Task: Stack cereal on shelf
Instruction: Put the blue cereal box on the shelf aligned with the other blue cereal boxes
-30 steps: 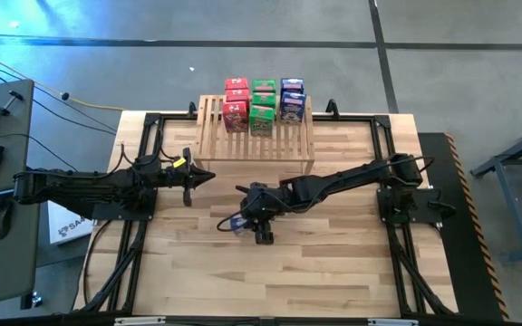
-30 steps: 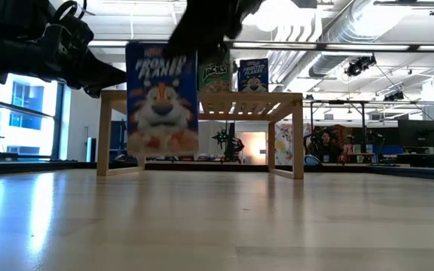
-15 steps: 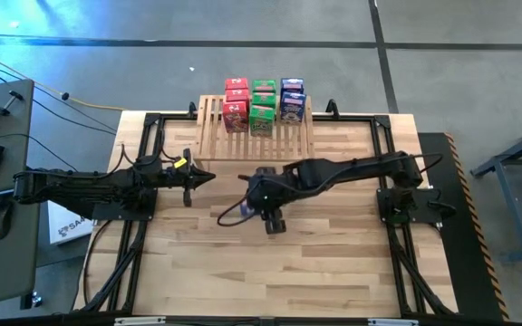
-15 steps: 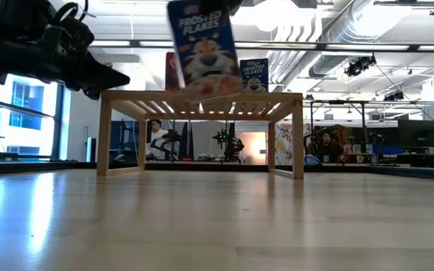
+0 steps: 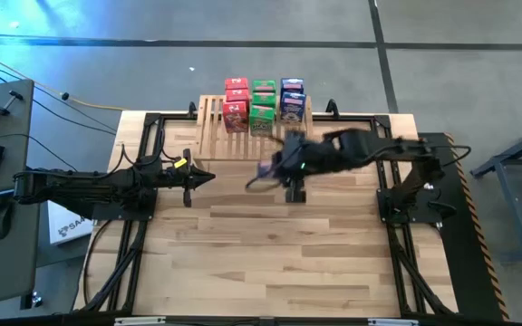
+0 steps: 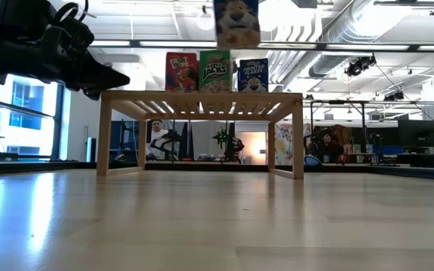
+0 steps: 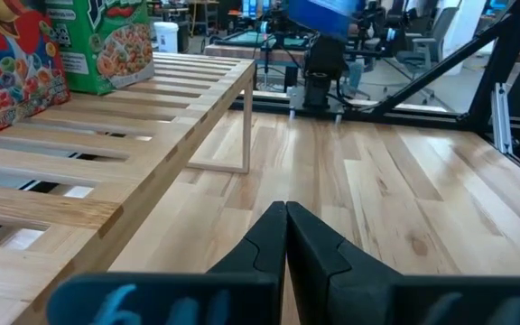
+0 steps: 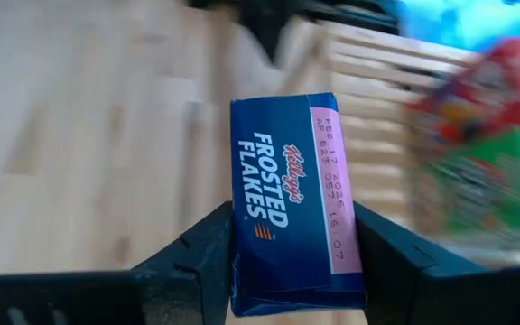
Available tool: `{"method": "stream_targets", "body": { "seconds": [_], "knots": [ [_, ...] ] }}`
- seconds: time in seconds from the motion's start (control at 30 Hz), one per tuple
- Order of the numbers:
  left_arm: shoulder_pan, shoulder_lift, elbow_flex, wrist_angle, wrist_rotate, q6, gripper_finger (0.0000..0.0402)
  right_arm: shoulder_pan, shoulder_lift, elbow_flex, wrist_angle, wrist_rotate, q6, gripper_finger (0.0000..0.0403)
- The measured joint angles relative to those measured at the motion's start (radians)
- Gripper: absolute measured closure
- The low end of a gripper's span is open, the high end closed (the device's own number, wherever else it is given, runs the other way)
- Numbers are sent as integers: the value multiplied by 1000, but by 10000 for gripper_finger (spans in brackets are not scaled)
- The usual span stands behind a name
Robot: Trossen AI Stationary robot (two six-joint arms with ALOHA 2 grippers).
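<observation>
Obscured: right gripper (image 5: 290,167) is blurred in the high view; held box cut off at the low view's top edge.
Right gripper: clamped on a blue Frosted Flakes box (image 8: 292,203), one finger on each side.
Box position: raised above the shelf (image 6: 202,98), near its front.
Left gripper (image 7: 285,236): fingers pressed together, empty, beside the shelf.
Shelf: red, green, blue boxes stand at the back.

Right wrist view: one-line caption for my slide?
Right hand shut on a blue Frosted Flakes box, carried above the table toward the shelf.
</observation>
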Motion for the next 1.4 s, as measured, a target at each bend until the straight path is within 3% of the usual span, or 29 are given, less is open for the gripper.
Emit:
{"method": "stream_targets", "body": {
  "seconds": [0.17, 0.33, 0.53, 0.93, 1.17, 1.4],
  "knots": [
    [0, 0, 0, 1, 0, 0, 399, -144, -43, 0, -39, -6, -88, 236],
    [0, 0, 0, 1, 0, 0, 399, -315, -45, 0, -48, -163, -169, 236],
    [0, 0, 0, 1, 0, 0, 399, -435, -51, -48, -22, -248, -199, 236],
    [0, 0, 0, 4, 0, 6, 399, -483, -81, -249, 131, -245, -176, 236],
    [0, 0, 0, 10, 0, 7, 399, -485, -81, -296, 163, -141, -142, 233],
    [0, 0, 0, 10, -1, 7, 399, -485, -84, -298, 159, -89, -131, 198]
  ]
}}
